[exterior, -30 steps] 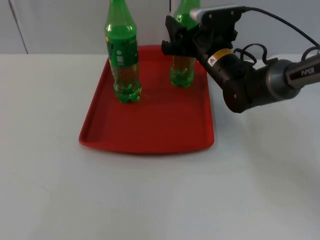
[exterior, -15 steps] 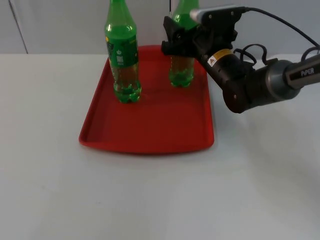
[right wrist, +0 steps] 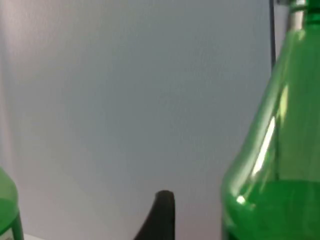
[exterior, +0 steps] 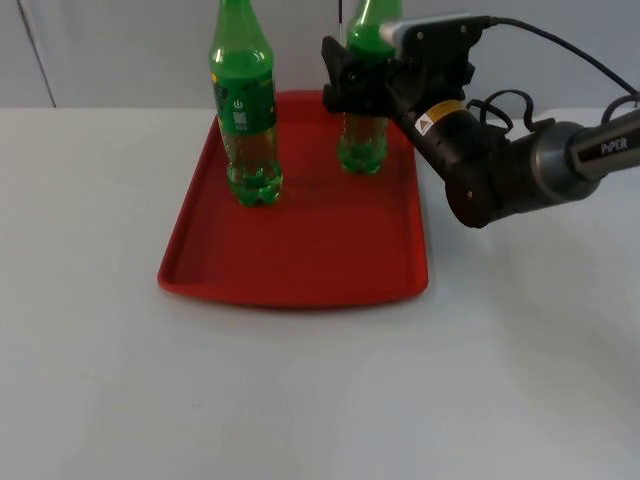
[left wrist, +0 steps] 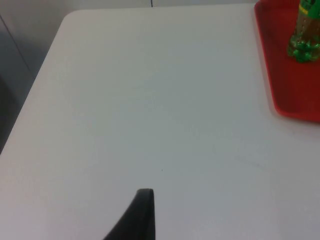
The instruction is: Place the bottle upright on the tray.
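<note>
A: Top view first. What's on the table?

B: Red tray [exterior: 300, 250] on the white table [exterior: 100, 380], toward the grey partition wall [exterior: 120, 50]. Two green bottles stand upright on it. Left bottle [exterior: 245, 110], green label facing the camera, sits in the far-left part of the tray. Right bottle [exterior: 363, 140] stands in the far-right part, close to the tray's right rim.

A: Right gripper?

B: Right gripper [exterior: 350, 88] is at the right bottle's mid-body, black fingers on either side of it, arm coming in from the right. Looks part open around the bottle, base down on the tray floor. The bottle's upper body rises behind the gripper.

A: Left arm?

B: Waiting off to the side. Left wrist view: one black fingertip [left wrist: 137, 215] over bare table. The tray's near-left corner [left wrist: 290, 95] is visible, with the base of the left bottle [left wrist: 302, 42] standing on it, well apart from the fingertip. Can't tell whether the left gripper is open or closed; only the one fingertip is visible.

A: Right wrist view?

B: Green shoulder and neck of the right bottle [right wrist: 280, 150] very close to the camera, upright against the grey wall [right wrist: 125, 90]. One black fingertip [right wrist: 159, 215] just beside the bottle. A sliver of the other bottle [right wrist: 7, 205] at the edge. Contact itself isn't visible here; the gripper reading comes from the top view.

A: Bottle position, short?

B: Both upright on the tray, well apart from each other, right one between the right gripper's part-open fingers.
</note>
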Tool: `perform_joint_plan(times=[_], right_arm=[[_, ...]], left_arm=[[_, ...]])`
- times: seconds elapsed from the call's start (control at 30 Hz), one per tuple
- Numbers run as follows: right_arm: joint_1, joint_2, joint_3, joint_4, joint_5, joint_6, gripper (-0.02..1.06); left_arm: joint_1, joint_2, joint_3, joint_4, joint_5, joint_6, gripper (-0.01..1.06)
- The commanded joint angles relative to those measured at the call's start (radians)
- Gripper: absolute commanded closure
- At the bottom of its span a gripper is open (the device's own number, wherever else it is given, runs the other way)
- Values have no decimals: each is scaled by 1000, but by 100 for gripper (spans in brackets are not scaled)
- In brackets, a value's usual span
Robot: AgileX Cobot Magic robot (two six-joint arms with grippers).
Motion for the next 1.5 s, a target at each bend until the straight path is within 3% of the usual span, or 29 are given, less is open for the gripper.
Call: perform_joint_plan(times=[0.0, 0.27, 0.37, 0.47, 0.73, 0.83, 0.97, 1.17, 1.23, 1.33, 1.47], right_arm=[[-5, -4, -4, -2, -7, -3, 26], [-5, -4, -4, -4, -5, -3, 26], [-5, -4, -4, -4, -5, -3, 16], [-5, -4, -4, -4, -5, -3, 0], [-5, -4, -4, -6, 3, -3, -1], [-5, -4, -4, -12, 44, -3, -1], [-5, -26, -4, -12, 202, -3, -1], [-1, -45, -4, -12, 248, -3, -1], [12, -66, -4, -12, 335, -6, -1], [20, -89, 12, -12, 381, -22, -1], [23, -168, 108, 38, 424, -40, -1]], left_arm=[[1, -3, 4, 2, -11, -1, 0], [1, -3, 4, 2, -11, -1, 0], [1, -3, 4, 2, -11, -1, 0], [1, -3, 4, 2, -11, -1, 0], [1, -3, 4, 2, -11, -1, 0], [1, -3, 4, 2, -11, -1, 0], [1, -3, 4, 2, -11, -1, 0], [1, -3, 4, 2, -11, -1, 0], [1, -3, 4, 2, -11, -1, 0], [1, -3, 4, 2, -11, -1, 0], [1, -3, 4, 2, -11, -1, 0]])
